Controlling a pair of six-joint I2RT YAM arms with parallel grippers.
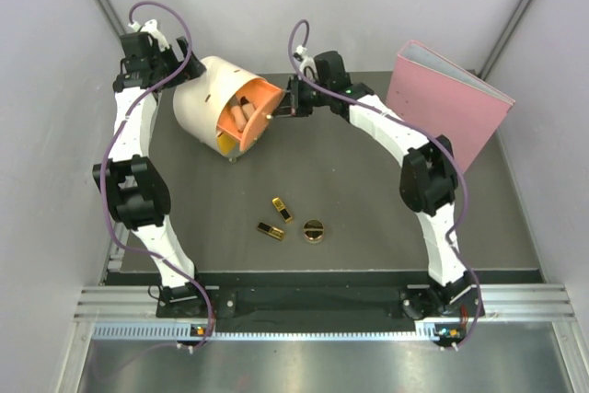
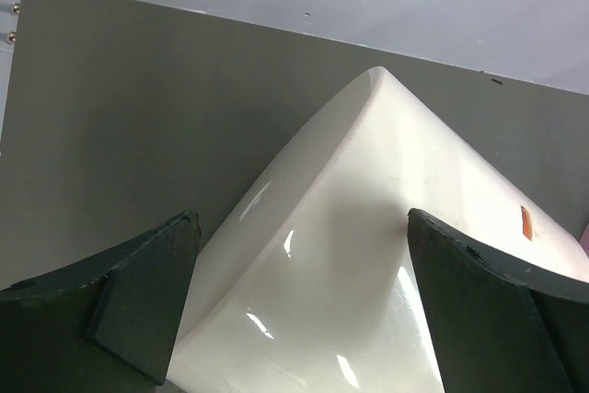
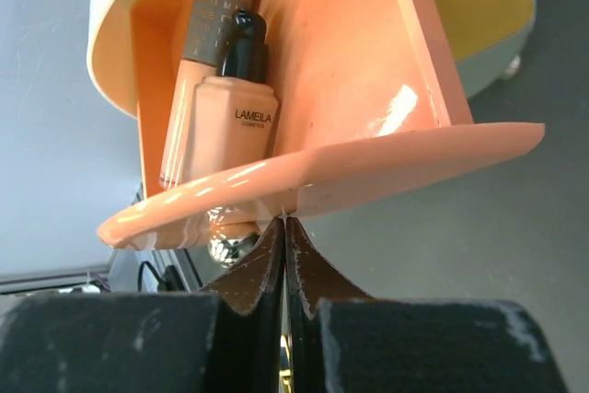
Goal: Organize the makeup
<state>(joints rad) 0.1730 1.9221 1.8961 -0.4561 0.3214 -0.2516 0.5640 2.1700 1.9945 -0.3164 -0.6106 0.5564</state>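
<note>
Right gripper [image 3: 285, 248] first: fingers pressed flat together, no gap at all, tips up against the underside of the orange drawer front [image 3: 368, 167]. A silver knob [image 3: 228, 248] sits just beside those tips, and whether it's pinched can't be told from here.

Over to the left gripper [image 2: 301, 220]: spread wide, both fingers at the cream drawer box [image 2: 368, 255], over its rounded back. Contact with the shell? Can't tell.

Now the makeup. Two peach bottles [image 3: 216, 108] lie side by side inside the drawer pulled out of that box, one with a black cap and "LAMEILA" on its body, the other with a taller brown lettered cap. Two gold-and-black lipstick cases [image 1: 276, 220] lie on the table [image 1: 368, 190] well in front of the box, near each other, both angled. The round gold compact [image 1: 314, 231] lies just beside them on the side away from the box.

Bare mat runs between the box and those three. A pink binder [image 1: 446, 112] stands well off to the box's right, at the mat's far corner.
</note>
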